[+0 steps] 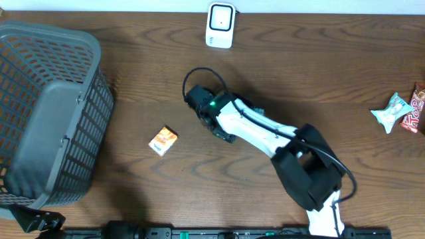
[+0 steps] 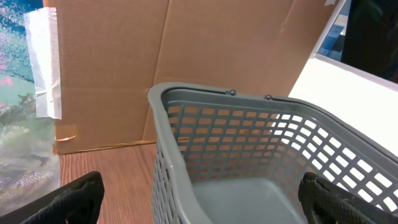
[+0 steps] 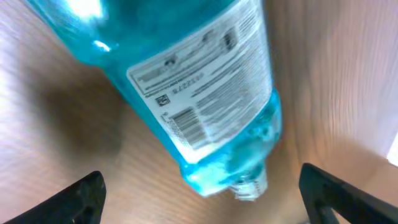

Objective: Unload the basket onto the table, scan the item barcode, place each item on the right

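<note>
The blue bottle (image 3: 186, 68) lies on the wooden counter (image 1: 345, 73). In the right wrist view its long axis runs from upper left to lower right, with the cap (image 3: 249, 186) towards the bottom edge. Its white label (image 3: 211, 81) faces the camera, with the barcode (image 3: 186, 124) near the label's lower left corner. From overhead only a small bit of the bottle can be seen; the right arm's wrist covers the rest of it, a little in front of the white scanner (image 1: 220, 25) and well apart from it.

The right tool (image 3: 200, 190) stands wide open and grips nothing. Its two dark fingers (image 3: 84, 196) sit far out on either side of the bottle's cap end and do not touch it.

A small orange box (image 1: 163, 140) lies in front of the scanner and to its left. The grey basket (image 1: 66, 143) stands far left of the scanner, and snack packets (image 1: 398, 111) lie far to its right. The left tool (image 2: 200, 190) is also spread wide and empty, facing the basket's rim.
</note>
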